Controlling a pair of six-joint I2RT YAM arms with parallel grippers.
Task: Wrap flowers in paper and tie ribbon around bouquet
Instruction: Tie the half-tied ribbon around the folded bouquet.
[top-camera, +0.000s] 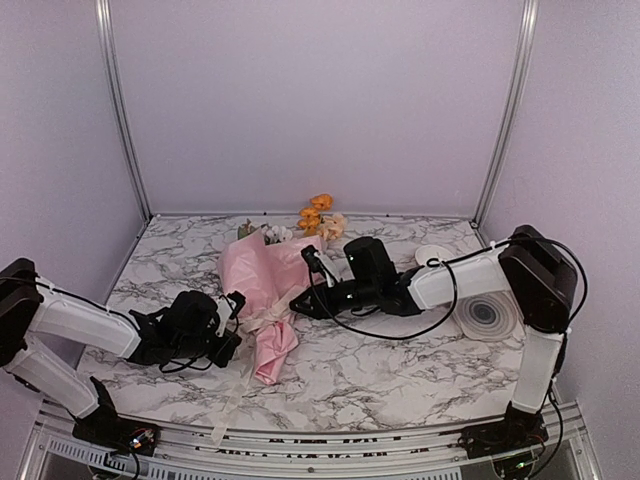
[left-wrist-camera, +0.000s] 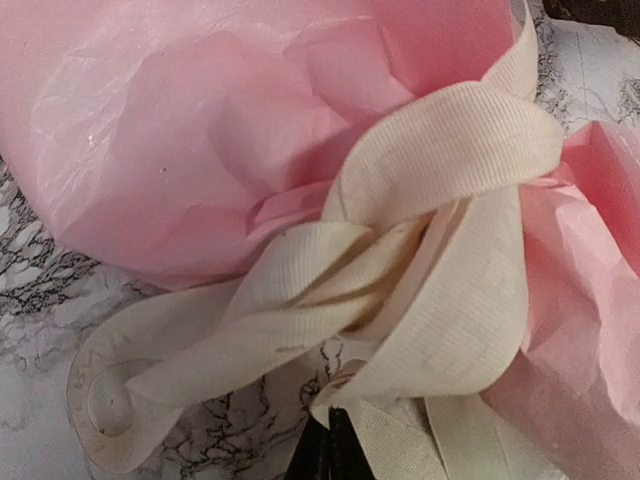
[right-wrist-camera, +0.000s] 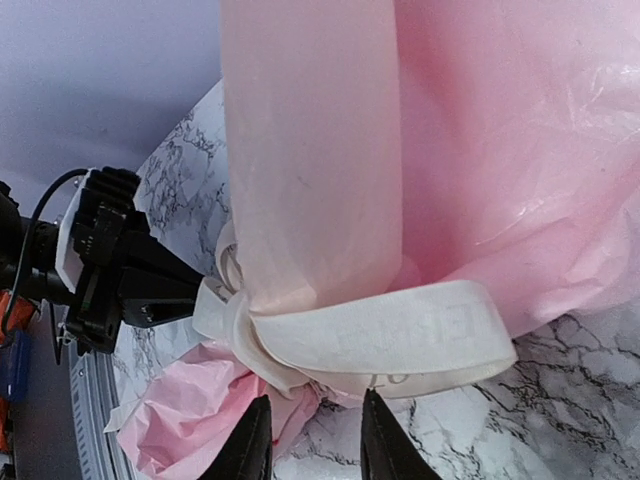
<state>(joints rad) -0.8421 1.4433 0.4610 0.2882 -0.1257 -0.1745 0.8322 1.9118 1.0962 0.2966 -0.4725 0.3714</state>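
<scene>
The ribbon (right-wrist-camera: 400, 335) bears faint, unreadable lettering.

Pink paper (top-camera: 262, 275), cream ribbon (right-wrist-camera: 400, 335) (faint lettering), orange flowers (top-camera: 318, 207), grey-veined white marble table (top-camera: 380, 370).

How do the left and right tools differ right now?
The left arm's black tool is shut, tip at the cream ribbon knot; the right arm's black tool stands open, empty, just short of the ribbon band. Both point at the pink paper bouquet.
</scene>
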